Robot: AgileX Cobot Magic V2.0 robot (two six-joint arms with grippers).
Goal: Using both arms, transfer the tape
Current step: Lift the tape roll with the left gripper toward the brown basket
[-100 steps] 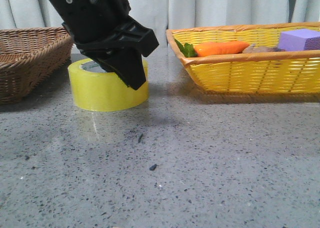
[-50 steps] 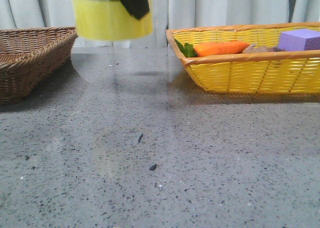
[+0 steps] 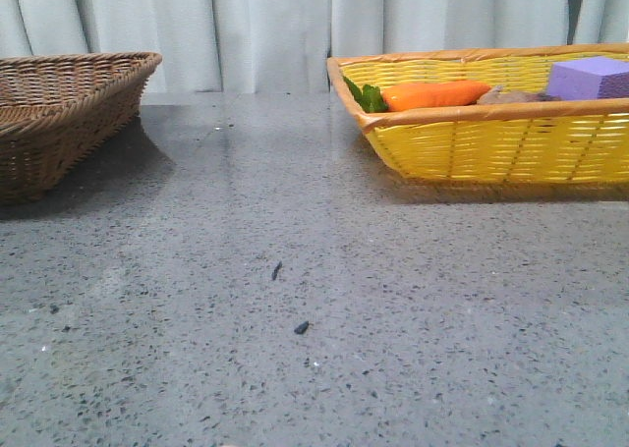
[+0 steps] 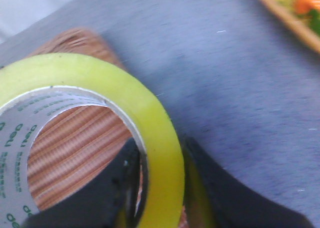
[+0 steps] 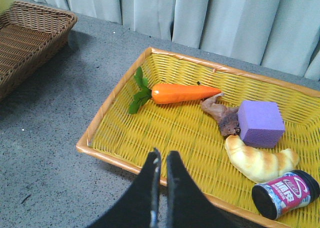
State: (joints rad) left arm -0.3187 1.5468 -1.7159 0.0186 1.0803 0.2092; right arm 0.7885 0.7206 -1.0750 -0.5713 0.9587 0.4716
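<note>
Tape (image 4: 90, 138): held aloft by the left gripper (image 4: 160, 188), one finger inside the white core, the other on the outer yellow wall, so the roll's wall is clamped between them. The roll hangs above the brown basket (image 4: 75, 148), whose weave is seen through the core; core axis runs roughly toward the camera. Right gripper (image 5: 161, 173): fingers nearly together, nothing held, poised over the yellow basket (image 5: 107, 155), well apart from the tape. The left arm is judged nearer; a handover would require the right arm's approach.
</note>
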